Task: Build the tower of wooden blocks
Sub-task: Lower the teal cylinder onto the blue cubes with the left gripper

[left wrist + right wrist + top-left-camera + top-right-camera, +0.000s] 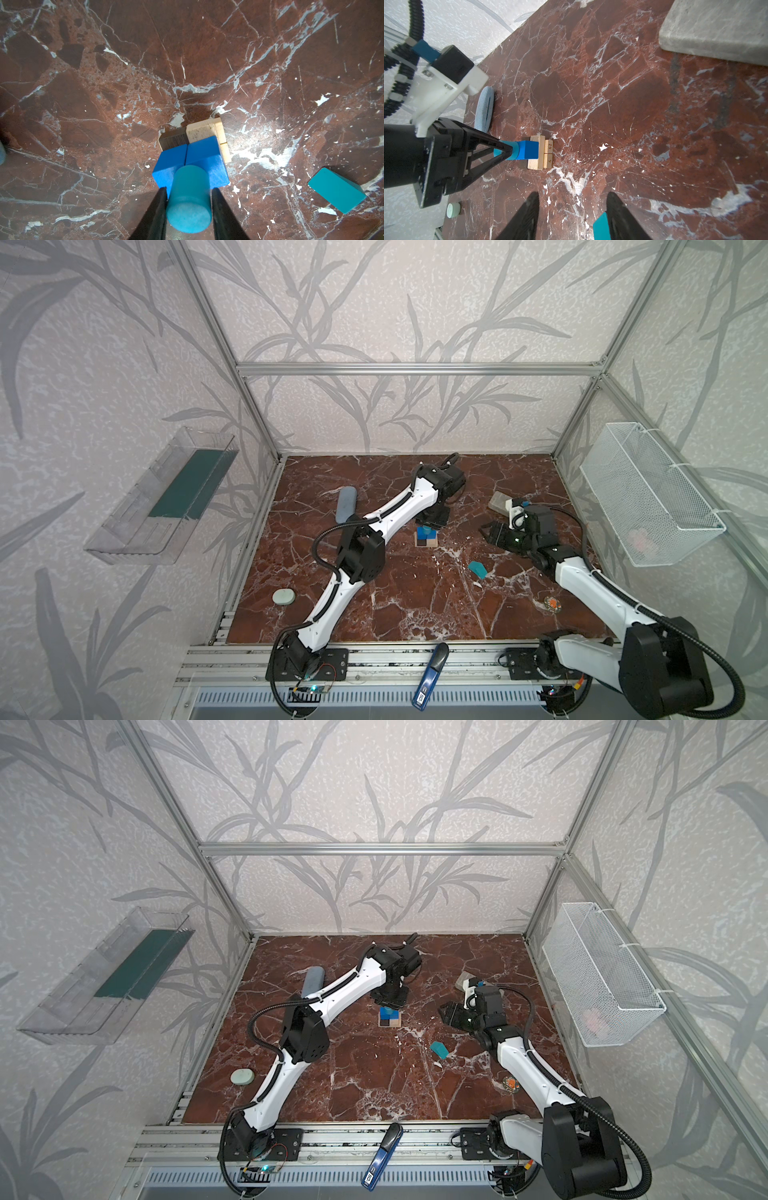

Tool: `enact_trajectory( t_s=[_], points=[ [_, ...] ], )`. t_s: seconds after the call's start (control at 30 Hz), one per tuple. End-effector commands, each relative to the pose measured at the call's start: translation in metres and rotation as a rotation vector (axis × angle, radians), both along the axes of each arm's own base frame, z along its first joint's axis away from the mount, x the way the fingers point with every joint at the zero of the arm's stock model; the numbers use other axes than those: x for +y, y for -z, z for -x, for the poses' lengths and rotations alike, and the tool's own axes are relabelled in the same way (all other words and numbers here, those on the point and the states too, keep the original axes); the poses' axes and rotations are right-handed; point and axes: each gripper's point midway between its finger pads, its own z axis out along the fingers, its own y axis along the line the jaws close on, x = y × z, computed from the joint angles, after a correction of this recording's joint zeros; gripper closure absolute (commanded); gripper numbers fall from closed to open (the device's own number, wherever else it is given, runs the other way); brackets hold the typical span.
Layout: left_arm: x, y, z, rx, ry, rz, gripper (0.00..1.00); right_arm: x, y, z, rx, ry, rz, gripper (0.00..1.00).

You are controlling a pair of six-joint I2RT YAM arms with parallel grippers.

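Observation:
The tower [424, 538] [390, 1018] stands mid-table: a square base with a dark brown bar [173, 138] and pale bars [199, 129], and two blue cubes [172, 164] on it. A blue cylinder [189, 199] [508, 152] stands upright on the cubes. My left gripper [426, 527] [189, 188] points straight down over it. Its jaws flank the cylinder, open, with a thin gap on one side. The teal house-shaped piece [478, 569] [439, 1050] [336, 190] lies flat to the tower's right. My right gripper [486, 531] [573, 193] hovers open and empty, the teal piece [600, 227] beside one finger.
A long grey-blue case [347, 504] [484, 109] lies back left. A grey stone-like brick [500, 502] [716, 29] sits behind my right wrist. A pale green disc [284, 596] lies front left, a small orange item [552, 604] front right. A wire basket [648, 493] hangs on the right wall.

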Motion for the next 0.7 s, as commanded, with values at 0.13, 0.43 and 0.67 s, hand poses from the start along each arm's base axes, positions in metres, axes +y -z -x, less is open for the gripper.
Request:
enact_trajectory(
  t_s=[0.13,0.43,0.67],
  points=[
    [0.0084,-0.0009,0.0004,0.003,-0.01,-0.04,0.65,0.0003,0.0016,0.0003,0.0,-0.006,-0.007,0.47],
    [0.009,-0.0015,0.0006,0.003,-0.011,-0.042,0.64,0.0002,0.0021,0.0001,-0.001,-0.004,-0.009,0.47],
    [0.0078,-0.0016,0.0005,0.003,-0.01,-0.036,0.59,0.0003,0.0023,0.0003,0.0,-0.005,-0.009,0.47]
  ],
)
